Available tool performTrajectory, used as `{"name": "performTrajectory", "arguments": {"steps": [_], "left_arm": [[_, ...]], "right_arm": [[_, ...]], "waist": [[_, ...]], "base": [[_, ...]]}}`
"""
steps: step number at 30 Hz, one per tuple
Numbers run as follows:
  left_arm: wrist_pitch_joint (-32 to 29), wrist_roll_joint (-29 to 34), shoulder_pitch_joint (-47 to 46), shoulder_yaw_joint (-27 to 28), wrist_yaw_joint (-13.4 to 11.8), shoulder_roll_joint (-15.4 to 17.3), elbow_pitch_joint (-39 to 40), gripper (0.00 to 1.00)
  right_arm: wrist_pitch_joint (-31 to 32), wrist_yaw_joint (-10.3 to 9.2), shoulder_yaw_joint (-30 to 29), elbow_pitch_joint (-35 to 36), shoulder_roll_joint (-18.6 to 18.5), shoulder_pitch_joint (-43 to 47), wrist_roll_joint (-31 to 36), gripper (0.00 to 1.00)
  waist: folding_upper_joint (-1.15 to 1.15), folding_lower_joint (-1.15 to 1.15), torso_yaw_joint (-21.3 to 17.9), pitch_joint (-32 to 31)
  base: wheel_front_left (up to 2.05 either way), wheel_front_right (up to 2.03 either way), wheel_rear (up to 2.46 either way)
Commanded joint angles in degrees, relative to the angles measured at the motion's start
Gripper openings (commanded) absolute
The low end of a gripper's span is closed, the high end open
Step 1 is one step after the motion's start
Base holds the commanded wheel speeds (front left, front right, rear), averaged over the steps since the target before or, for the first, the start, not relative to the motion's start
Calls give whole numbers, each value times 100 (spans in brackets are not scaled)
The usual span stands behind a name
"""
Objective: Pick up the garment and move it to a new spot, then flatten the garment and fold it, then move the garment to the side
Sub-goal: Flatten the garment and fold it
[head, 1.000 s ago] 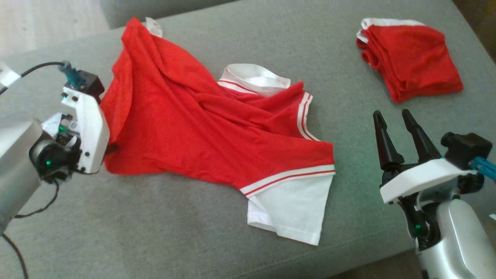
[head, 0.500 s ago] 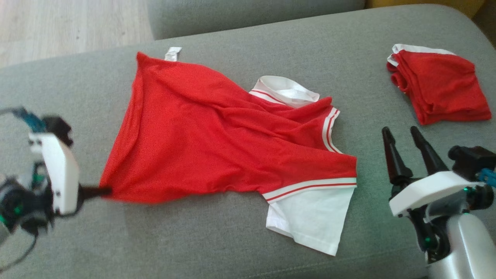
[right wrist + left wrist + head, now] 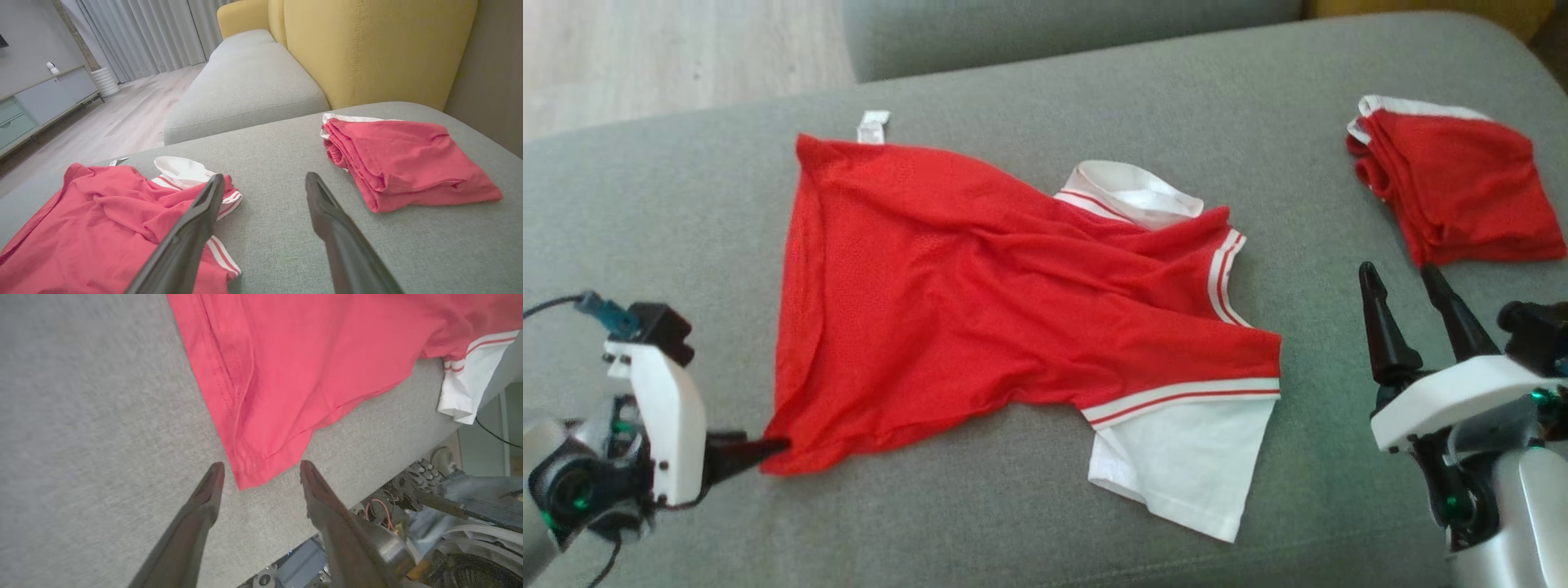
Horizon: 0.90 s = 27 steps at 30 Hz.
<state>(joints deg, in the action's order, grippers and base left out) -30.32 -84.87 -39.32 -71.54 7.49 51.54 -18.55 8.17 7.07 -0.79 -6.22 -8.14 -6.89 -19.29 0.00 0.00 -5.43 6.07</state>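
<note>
Well, nearest me the left hand (image 3: 261, 469) sat low on the grey sofa cushion (image 3: 1013, 523), its two dark fingers spread either side of the hem corner (image 3: 249, 473) and pinching nothing. To my eye it was placed there to set that corner outward and take slack from the cloth. The right hand (image 3: 1398, 273) hovered off to the other side, fingers likewise spread and empty. It looked parked clear of the cloth so as not to drag it.

Between them the garment (image 3: 980, 318) lay in the middle of the cushion: a red jersey, spread but far from flat, with long creases running slantwise across the body. One white sleeve (image 3: 1184, 457) with red-and-white trim pointed toward me, the white collar (image 3: 1135, 184) stood bunched behind, and a small label (image 3: 874, 126) poked out at the far hem. Flattening seemed only partly done, folding not yet begun.

Farther right, well apart, rested a folded red piece (image 3: 1462, 192); beyond the cushion, pale wooden floor (image 3: 645, 57).
</note>
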Motion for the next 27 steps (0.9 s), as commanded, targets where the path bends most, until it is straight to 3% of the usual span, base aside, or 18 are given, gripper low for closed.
{"name": "performTrajectory", "arguments": {"steps": [1, 5, 8, 9, 14, 17, 21, 24, 27], "left_arm": [[304, 290, -502, 353, 0, 296, 85, 100], [1292, 888, -658, 522, -41, 318, 162, 100], [2430, 1380, -552, 725, -521, 208, 211, 100], [2430, 1380, -552, 725, -521, 208, 211, 100], [4235, 1661, 129, 1139, -1718, -113, 571, 100], [4516, 1815, 677, 1624, -2417, -404, 916, 100], [4528, 2948, 1713, 3097, -3061, -1128, 1652, 100], [4530, 3831, 2681, 4037, -3189, -1796, 2100, 100], [4530, 4579, 3387, 4570, -2985, -2373, 2300, 100]], "right_arm": [[-15, 42, 96, 186, -44, -73, 41, 100], [-67, 42, 53, 99, 26, 35, 40, 100], [-105, 42, -9, 40, 80, 159, 63, 100], [-105, 42, -9, 40, 80, 159, 63, 100], [-172, 42, -105, 4, 145, 292, 78, 100], [-223, 42, -142, 0, 173, 346, 85, 100], [-284, 42, -162, -16, 202, 409, 83, 100], [-309, 42, -153, -28, 225, 458, 74, 100], [-307, 42, -146, -42, 233, 493, 72, 100]], "waist": [[0, 0, 93, -177], [0, 0, 202, -440], [0, 0, 290, -593], [0, 0, 290, -593], [0, 0, 456, -713], [0, 0, 550, -736], [0, 0, 652, -730], [0, 0, 705, -723], [0, 0, 761, -715]], "base": [[0, 0, 0], [0, 0, 0], [0, 0, 0], [0, 0, 0], [0, 0, 0], [0, 0, 0], [0, 0, 0], [0, 0, 0], [0, 0, 0]]}}
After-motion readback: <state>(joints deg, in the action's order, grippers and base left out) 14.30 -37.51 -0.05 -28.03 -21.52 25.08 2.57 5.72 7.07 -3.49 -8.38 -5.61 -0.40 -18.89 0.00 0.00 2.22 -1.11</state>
